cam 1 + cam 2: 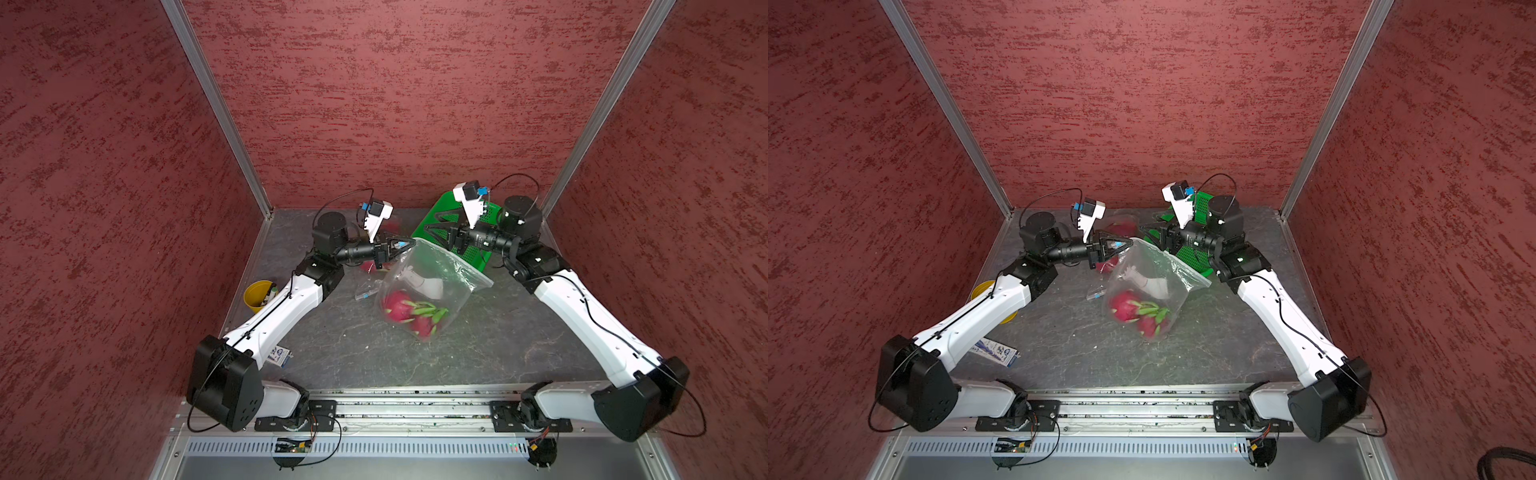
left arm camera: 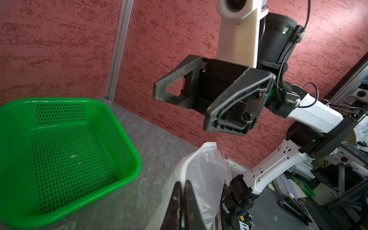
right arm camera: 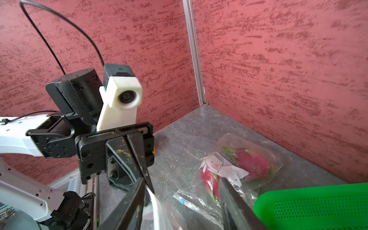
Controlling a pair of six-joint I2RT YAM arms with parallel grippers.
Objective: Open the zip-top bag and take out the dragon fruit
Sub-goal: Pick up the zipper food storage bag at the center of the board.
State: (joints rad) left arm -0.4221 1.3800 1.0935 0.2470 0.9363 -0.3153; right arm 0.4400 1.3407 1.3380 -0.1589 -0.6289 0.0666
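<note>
Left tool [image 1: 404,245] pinches the zip-top bag [image 1: 434,272]; right tool [image 1: 432,227] gapes.

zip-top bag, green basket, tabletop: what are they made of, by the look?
zip-top bag: thin clear plastic film, glossy; see-through, creased, catching glints.
green basket: rigid moulded plastic, smooth semi-gloss; uniform colour, perforated walls, rounded rim.
tabletop: dark grey, veined like stone, slight sheen; could equally be laminate or a printed sheet.

Yellow cup [image 1: 981,288] mostly behind left arm [image 1: 984,308]; one dragon fruit [image 1: 1105,266] half hidden under left pincer [image 1: 1128,242].
</note>
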